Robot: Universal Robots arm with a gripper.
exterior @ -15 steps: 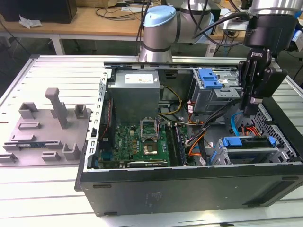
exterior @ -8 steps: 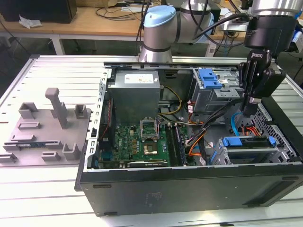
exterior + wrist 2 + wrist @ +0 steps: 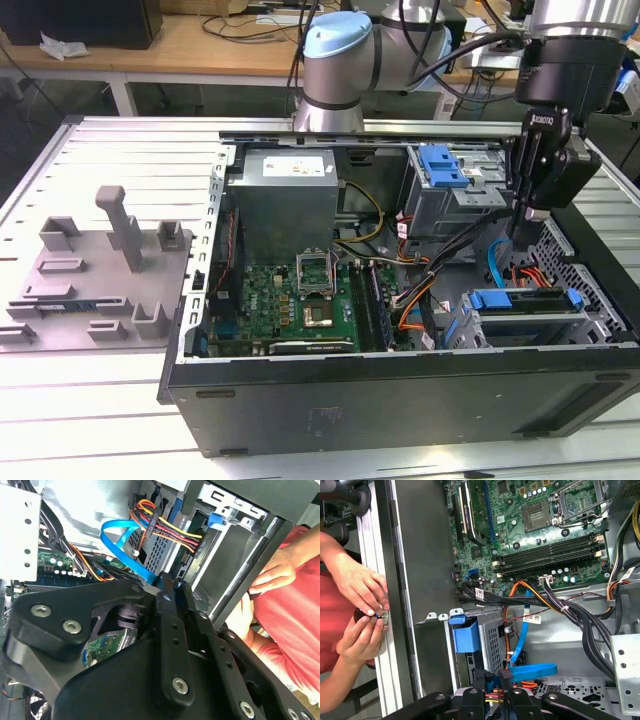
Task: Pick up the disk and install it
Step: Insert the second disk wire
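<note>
The claw [image 3: 527, 222], fingers partly closed, hangs among cables [image 3: 505, 268] above the disk [image 3: 527, 301].

Cables [image 3: 420, 290] crowd the case [image 3: 400, 390] floor beside the gripper [image 3: 522, 225]; a drive cage [image 3: 455, 190] stands at its 10 o'clock in the exterior view. A person's hands [image 3: 362, 615] hold a small dark object outside the case.

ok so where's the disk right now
In the exterior view, the disk sits in the drive bay at the exterior view's lower right of the open computer case, blue rails showing, just below the claw and beside the orange and blue cables.
</note>
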